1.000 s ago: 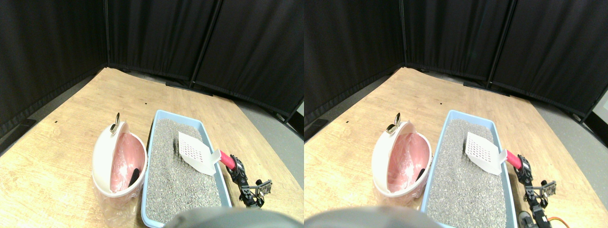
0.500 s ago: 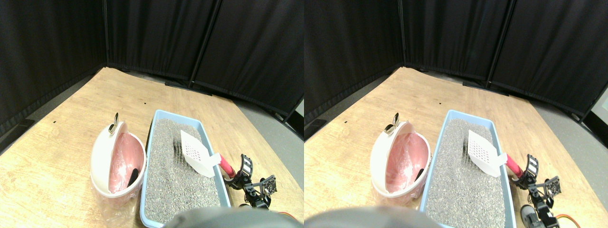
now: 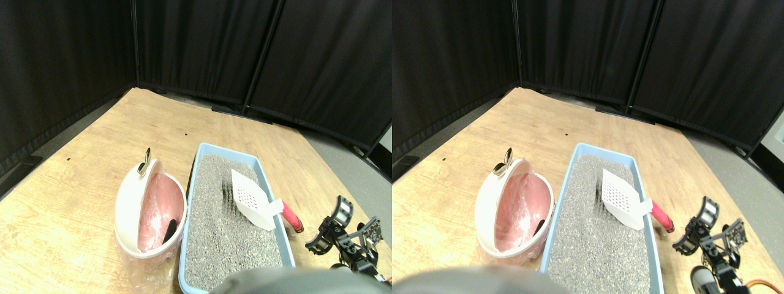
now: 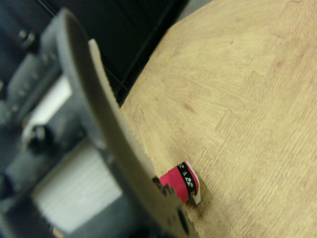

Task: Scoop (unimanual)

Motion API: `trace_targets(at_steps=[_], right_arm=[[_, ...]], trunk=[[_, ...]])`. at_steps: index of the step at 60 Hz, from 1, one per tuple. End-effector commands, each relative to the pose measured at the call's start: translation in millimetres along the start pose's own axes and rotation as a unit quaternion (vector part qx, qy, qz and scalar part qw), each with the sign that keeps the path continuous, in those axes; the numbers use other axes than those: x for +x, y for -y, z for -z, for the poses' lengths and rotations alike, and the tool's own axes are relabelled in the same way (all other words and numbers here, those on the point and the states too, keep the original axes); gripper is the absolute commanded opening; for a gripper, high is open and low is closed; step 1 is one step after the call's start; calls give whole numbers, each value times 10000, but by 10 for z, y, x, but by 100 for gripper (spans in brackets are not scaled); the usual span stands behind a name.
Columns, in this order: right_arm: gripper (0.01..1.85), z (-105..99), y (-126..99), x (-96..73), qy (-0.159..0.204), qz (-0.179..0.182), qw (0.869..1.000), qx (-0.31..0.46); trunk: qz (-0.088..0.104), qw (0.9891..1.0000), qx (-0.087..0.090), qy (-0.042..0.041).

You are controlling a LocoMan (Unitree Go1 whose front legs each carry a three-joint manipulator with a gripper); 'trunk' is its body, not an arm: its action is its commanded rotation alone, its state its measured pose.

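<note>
Reaching in from the lower right, the right gripper (image 3: 335,228) hangs above the wooden floor (image 3: 92,184) beside the blue tray (image 3: 278,208), jaws released, clear of the scoop (image 3: 254,199). We see the scoop resting in the litter (image 3: 214,226); the wrist view catches only its red handle (image 4: 181,181), partly hidden by a jaw.

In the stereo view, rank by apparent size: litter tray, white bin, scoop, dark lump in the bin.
1. Blue litter tray
2. White bin
3. White slotted scoop with red handle
4. Dark lump inside the bin, smallest
</note>
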Motion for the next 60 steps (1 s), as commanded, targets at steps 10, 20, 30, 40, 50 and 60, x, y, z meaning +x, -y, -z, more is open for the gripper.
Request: trace_targets(at_steps=[10,20,30,40,50,60], right_arm=[[91,-210,-63,-205,648,-542,9964,3],[6,-287,-51,-343,1023,-912,9906,3],[6,-359,-61,-479,1195,-1060,9866,-344],[6,-431,-80,-608,1204,-1108,9855,-442],[6,-431,-135,-689,1197,-1027,9863,-492],[6,-399,-173,-731,1229,-1014,9858,-522]], trunk=[[107,9998,-3,158],[172,9997,42,178],[237,9994,103,237],[339,9989,171,260],[441,9985,219,246],[506,9982,235,227]])
